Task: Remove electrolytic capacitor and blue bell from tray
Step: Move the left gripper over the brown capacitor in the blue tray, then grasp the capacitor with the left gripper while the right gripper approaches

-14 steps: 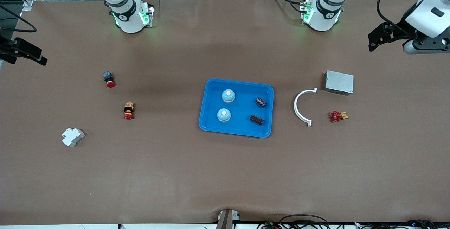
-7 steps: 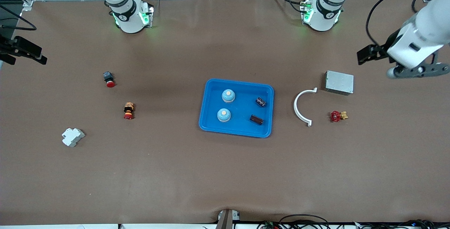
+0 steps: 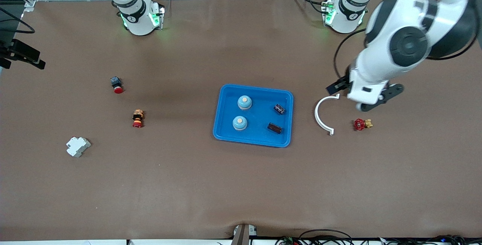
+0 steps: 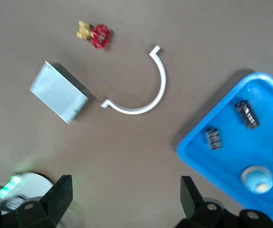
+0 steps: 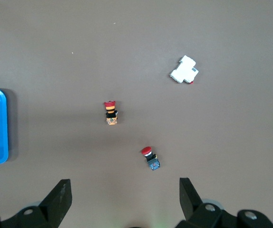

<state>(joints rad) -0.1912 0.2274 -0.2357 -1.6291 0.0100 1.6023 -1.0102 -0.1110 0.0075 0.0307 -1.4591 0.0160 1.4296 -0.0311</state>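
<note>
Blue plastic tray (image 3: 226,132) sits mid-tabletop (image 3: 241,184), and the task's pieces are all inside it. Two pale-blue bells lie toward the right arm's end of the tray: the farther bell (image 3: 244,102) and the nearer bell (image 3: 240,123). Two dark capacitors lie toward the left arm's end: the farther capacitor (image 3: 279,108) and the nearer capacitor (image 3: 275,127).

Hanging in the air, the left gripper (image 3: 371,100) is over the metal box (image 4: 59,91) and the tabletop beside the white curved bracket (image 3: 323,115); its jaws stand wide apart with nothing between them, as the left wrist view shows. A red valve (image 3: 361,124) lies near the bracket, toward the left arm's end of the tabletop.

At the right arm's end, the right gripper (image 3: 24,55) hangs at the tabletop's edge, jaws apart and empty in the right wrist view. On that side lie a red-capped push button (image 3: 116,84), an orange-and-red switch (image 3: 138,118) nearer the front camera, and a white breaker block (image 3: 77,146) nearer still.
</note>
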